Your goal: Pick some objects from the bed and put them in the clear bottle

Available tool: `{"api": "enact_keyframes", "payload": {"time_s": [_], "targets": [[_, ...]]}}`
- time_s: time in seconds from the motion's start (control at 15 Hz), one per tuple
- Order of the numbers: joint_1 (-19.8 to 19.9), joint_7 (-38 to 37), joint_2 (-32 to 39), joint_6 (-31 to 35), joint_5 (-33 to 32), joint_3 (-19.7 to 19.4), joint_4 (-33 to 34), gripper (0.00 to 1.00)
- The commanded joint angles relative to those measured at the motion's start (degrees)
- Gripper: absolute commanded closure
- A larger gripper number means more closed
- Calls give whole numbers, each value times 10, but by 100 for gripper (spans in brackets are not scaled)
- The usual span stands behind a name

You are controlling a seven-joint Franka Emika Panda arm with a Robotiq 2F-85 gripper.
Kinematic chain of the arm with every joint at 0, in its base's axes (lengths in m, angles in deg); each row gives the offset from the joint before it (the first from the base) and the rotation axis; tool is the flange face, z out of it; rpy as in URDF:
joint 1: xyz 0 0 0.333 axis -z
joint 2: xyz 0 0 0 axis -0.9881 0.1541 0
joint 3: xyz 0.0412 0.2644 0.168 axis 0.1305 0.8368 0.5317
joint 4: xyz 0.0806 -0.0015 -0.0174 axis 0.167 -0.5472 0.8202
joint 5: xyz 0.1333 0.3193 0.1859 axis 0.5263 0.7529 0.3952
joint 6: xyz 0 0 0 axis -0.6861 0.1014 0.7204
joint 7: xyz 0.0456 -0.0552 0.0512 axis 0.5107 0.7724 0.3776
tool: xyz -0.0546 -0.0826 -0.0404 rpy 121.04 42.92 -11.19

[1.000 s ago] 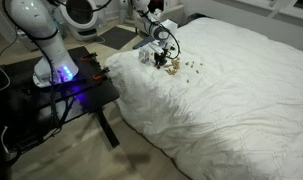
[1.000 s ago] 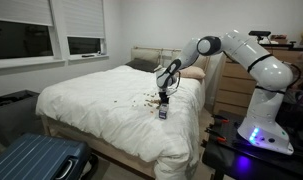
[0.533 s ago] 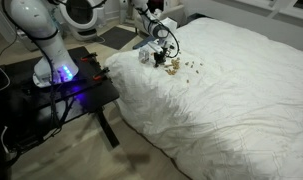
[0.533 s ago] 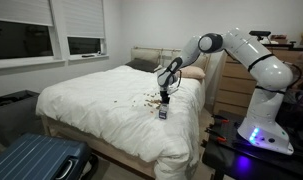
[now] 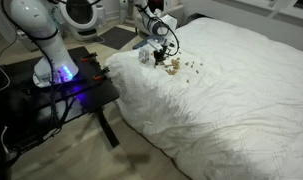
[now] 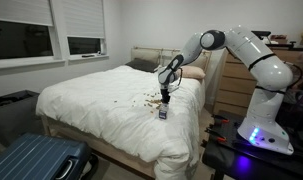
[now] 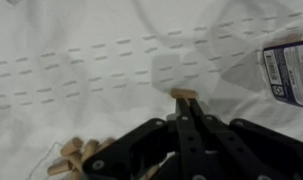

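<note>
One pellet pinched, bottle close by
A tan pellet [image 7: 184, 94] sits clamped between the narrowed jaws of the gripper [image 7: 185, 106], held over the bed [image 7: 81, 50]. The other objects [image 7: 76, 153] lie clustered at lower left, and the clear bottle [image 7: 291, 70] stands to the right. To do this well, I judge, carry the bit squarely over the bottle's opening and release low. That opening is cut off in the wrist view and too small to read in both exterior views
</note>
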Motion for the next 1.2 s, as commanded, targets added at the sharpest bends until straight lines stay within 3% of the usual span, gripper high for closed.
{"api": "enact_keyframes", "payload": {"time_s": [0.0,0.47,1.13], "targets": [[-2,1,-60,13,4,1,-55,99],[-11,10,-131,38,0,5,-115,99],[-36,20,-247,140,-14,13,-268,99]]}}
